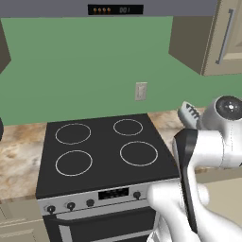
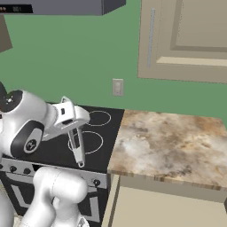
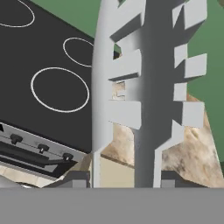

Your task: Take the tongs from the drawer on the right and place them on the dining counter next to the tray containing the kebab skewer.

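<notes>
i have the tongs [image 3: 144, 87] clamped in the gripper [image 3: 120, 179]: in the hand view the two dark finger tips press in on the base of the grey metal arms from either side, and the tongs rise from between them up the middle of the picture, their ridged, toothed edges facing each other. from the right base view the tongs [image 2: 77, 144] hang down from the gripper [image 2: 73, 122], held in the air above the front right part of the black stove [image 2: 62, 146], touching nothing below them. in the left base view i catch the scalloped tip of the tongs [image 1: 190, 113] poking out from behind the arm's white wrist, over the marbled strip at the stove's [image 1: 101, 156] right edge.

under the tongs in the hand view lie the stove's [image 3: 48, 87] white burner rings, its row of knobs [image 3: 41, 148] along the front panel, and the brown-and-cream worktop [image 3: 188, 153] to the right of it. that worktop [image 2: 173, 146] is seen more fully in the right base view, with an open beige drawer below it. a wall outlet [image 2: 117, 87] sits on the green wall [image 1: 85, 66] behind the stove, and a beige upper cabinet [image 2: 186, 37] with a long handle hangs above the worktop. a dark display panel [image 1: 115, 9] sits above the stove.
</notes>
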